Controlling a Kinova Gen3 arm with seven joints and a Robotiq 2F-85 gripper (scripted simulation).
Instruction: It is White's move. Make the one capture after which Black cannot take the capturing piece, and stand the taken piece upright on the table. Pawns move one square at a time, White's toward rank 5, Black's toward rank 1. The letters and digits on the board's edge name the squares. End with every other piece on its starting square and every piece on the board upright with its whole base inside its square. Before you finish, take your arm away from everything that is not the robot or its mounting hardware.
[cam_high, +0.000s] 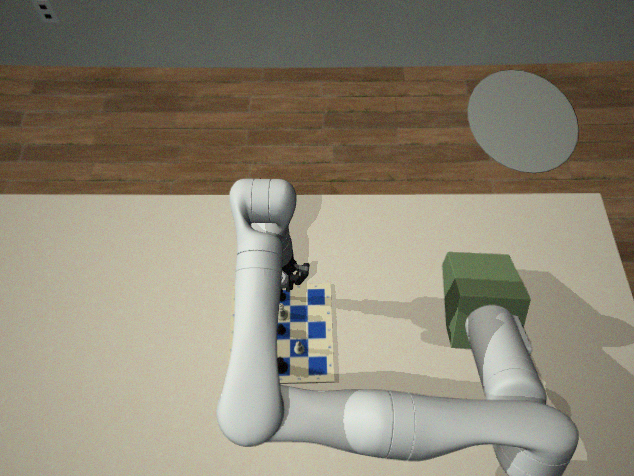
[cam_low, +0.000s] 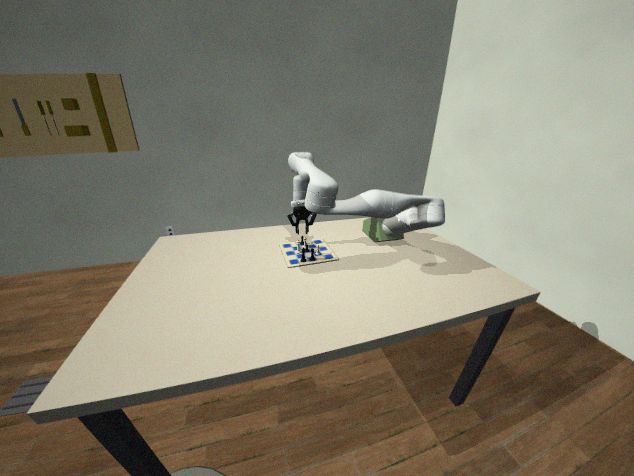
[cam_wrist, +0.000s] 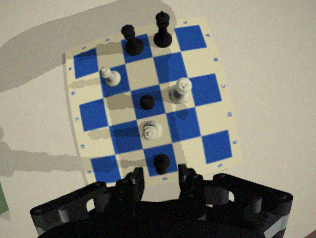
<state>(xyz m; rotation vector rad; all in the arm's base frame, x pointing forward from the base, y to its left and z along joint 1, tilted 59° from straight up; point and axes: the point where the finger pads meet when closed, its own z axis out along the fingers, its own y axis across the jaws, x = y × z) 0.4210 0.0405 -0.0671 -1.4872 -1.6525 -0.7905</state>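
Note:
A small blue-and-cream chessboard (cam_high: 331, 333) (cam_low: 321, 259) (cam_wrist: 229, 118) lies on the table (cam_high: 102, 307) (cam_low: 204, 307). In the wrist view, black pieces stand at the far edge (cam_wrist: 133, 41) (cam_wrist: 162, 30), in the middle (cam_wrist: 146, 101) and on the near row (cam_wrist: 161, 163). White pieces (cam_wrist: 110, 78) (cam_wrist: 181, 90) (cam_wrist: 153, 130) stand among them, all upright. My gripper (cam_high: 297, 274) (cam_low: 301, 225) (cam_wrist: 161, 175) hangs above the board's near edge, over the near black piece. Its fingers stand partly open with nothing between them. The arm hides the board's left columns in the top view.
A green block (cam_high: 481, 286) (cam_low: 373, 230) stands on the table to the right of the board, by the arm's base. A grey round disc (cam_high: 522, 120) lies on the wooden floor beyond the table.

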